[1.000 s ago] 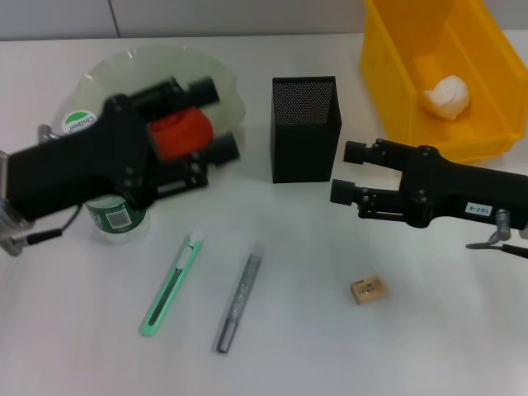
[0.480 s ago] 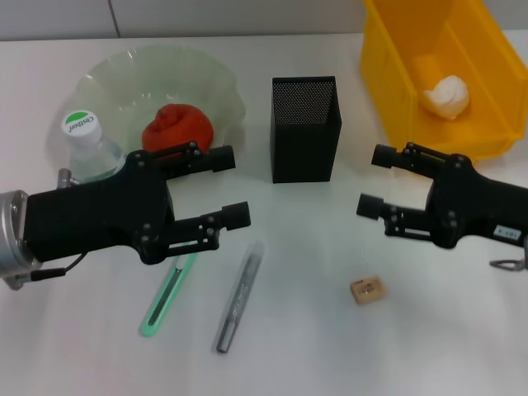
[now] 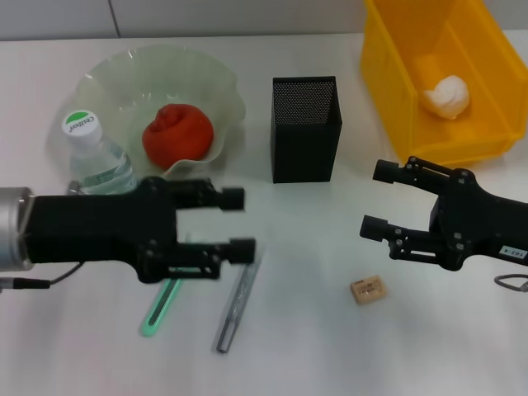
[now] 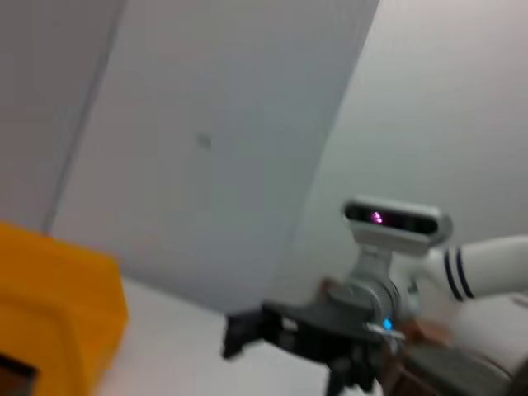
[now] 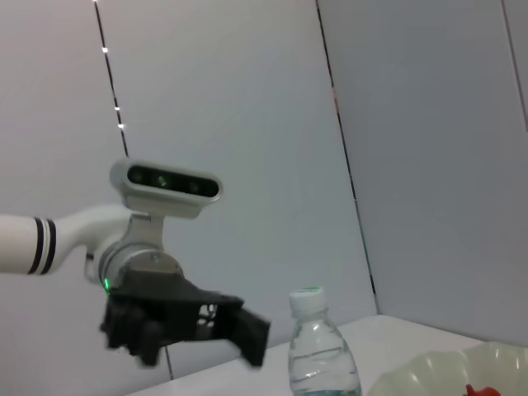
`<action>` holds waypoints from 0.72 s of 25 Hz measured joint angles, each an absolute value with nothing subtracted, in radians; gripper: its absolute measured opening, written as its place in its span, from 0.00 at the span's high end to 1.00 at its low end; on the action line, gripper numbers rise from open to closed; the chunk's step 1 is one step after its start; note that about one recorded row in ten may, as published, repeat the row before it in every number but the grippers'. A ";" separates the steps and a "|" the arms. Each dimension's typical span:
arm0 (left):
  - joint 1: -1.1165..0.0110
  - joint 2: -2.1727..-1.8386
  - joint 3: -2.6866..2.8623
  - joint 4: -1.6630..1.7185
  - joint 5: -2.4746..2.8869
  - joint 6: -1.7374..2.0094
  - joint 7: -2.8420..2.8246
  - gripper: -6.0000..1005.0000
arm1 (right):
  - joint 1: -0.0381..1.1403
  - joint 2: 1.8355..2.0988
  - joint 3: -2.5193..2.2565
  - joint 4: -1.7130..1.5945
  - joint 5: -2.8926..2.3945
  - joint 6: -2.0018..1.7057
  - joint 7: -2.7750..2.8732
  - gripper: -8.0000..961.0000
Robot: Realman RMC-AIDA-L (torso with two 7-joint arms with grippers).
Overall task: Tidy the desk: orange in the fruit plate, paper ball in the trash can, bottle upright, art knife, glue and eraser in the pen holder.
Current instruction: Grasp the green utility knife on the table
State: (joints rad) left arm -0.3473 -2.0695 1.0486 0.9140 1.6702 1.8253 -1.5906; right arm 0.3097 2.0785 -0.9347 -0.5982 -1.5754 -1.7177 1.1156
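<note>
Done so far: orange [image 3: 177, 136] in fruit plate [image 3: 111, 78], paper ball [image 3: 446, 95] in trash can [image 3: 396, 91], bottle [image 3: 92, 161] upright; left: art knife [image 3: 160, 307], glue [image 3: 236, 302], eraser [image 3: 367, 289] loose on desk [image 3: 305, 346], pen holder [image 3: 304, 128] seemingly unfilled; left gripper [image 3: 239, 223] and right gripper [image 3: 375, 198] both spread, empty.

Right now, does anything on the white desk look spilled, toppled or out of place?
Nothing spilled or toppled. Three items still lie loose on the plain white desk: the mint-green art knife, partly under the left gripper, the grey glue stick, and the tan eraser near the right gripper. The clear water bottle stands upright.
</note>
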 joint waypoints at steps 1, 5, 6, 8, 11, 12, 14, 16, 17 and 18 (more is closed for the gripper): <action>-0.347 -2.070 1.070 0.941 1.678 1.824 -1.625 0.29 | 0.310 2.078 -0.935 -0.598 -1.575 -1.718 1.116 0.14; -0.323 -2.072 1.189 1.127 1.732 1.796 -1.870 0.29 | 0.305 2.079 -0.927 -0.596 -1.575 -1.705 1.116 0.14; -0.323 -2.072 1.189 1.127 1.732 1.796 -1.870 0.29 | 0.305 2.079 -0.927 -0.596 -1.575 -1.705 1.116 0.14; -0.309 -2.072 1.214 1.192 1.767 1.771 -1.943 0.29 | 0.305 2.078 -0.926 -0.595 -1.575 -1.700 1.117 0.14; -0.279 -2.072 1.255 1.310 1.823 1.726 -2.047 0.29 | 0.305 2.078 -0.925 -0.595 -1.573 -1.696 1.117 0.14; -0.270 -2.072 1.264 1.343 1.841 1.716 -2.075 0.29 | 0.305 2.078 -0.925 -0.595 -1.572 -1.692 1.117 0.14; -0.254 -2.072 1.282 1.408 1.870 1.705 -2.124 0.29 | 0.305 2.078 -0.925 -0.594 -1.571 -1.686 1.117 0.14; -0.244 -2.072 1.293 1.436 1.882 1.702 -2.142 0.29 | 0.307 2.079 -0.924 -0.574 -1.569 -1.675 1.117 0.14; -0.229 -2.072 1.335 1.508 1.934 1.689 -2.204 0.29 | 0.307 2.079 -0.924 -0.574 -1.569 -1.675 1.117 0.14; -0.228 -2.072 1.359 1.547 1.972 1.687 -2.244 0.29 | 0.309 2.078 -0.924 -0.570 -1.569 -1.674 1.117 0.14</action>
